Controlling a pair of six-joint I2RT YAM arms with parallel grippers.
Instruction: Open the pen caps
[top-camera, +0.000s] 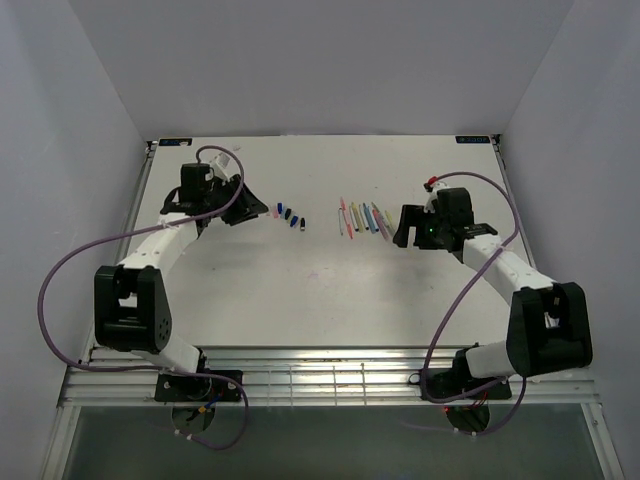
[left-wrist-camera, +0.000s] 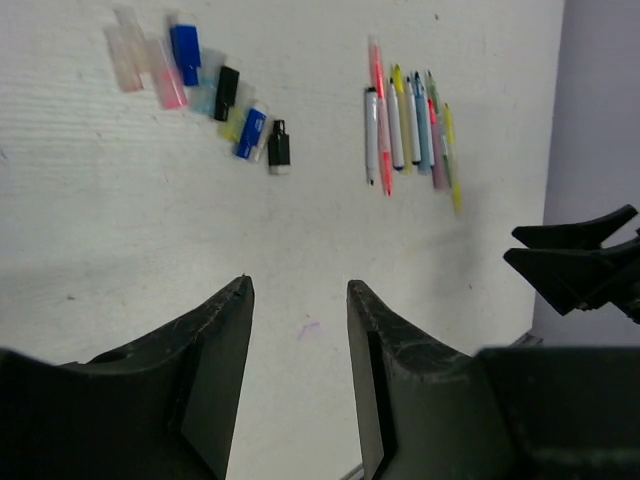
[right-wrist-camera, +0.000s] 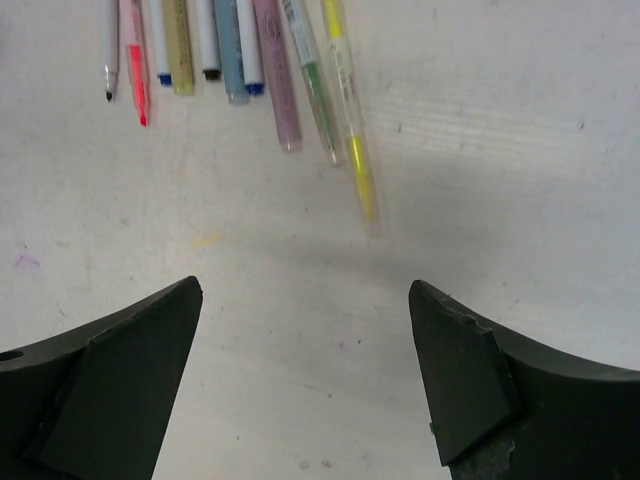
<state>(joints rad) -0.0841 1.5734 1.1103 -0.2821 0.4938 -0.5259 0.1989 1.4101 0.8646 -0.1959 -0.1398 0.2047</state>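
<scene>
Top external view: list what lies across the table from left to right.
the left arm's fingers → pen caps → pens → the right arm's fingers

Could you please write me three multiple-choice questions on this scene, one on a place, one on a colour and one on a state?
1. Seen from above, where do the caps lie relative to the pens?
A. to their left
B. to their right
C. on top of them

2. In the right wrist view, what colour is the pen at the right end of the row?
A. black
B. yellow
C. brown

3. How is the right gripper?
A. shut on a pen
B. shut on a cap
C. open and empty

Answers:
1 A, the caps sit apart, left of the row.
2 B, its barrel and tip are yellow.
3 C, its fingers stand wide apart with nothing between them.
</scene>
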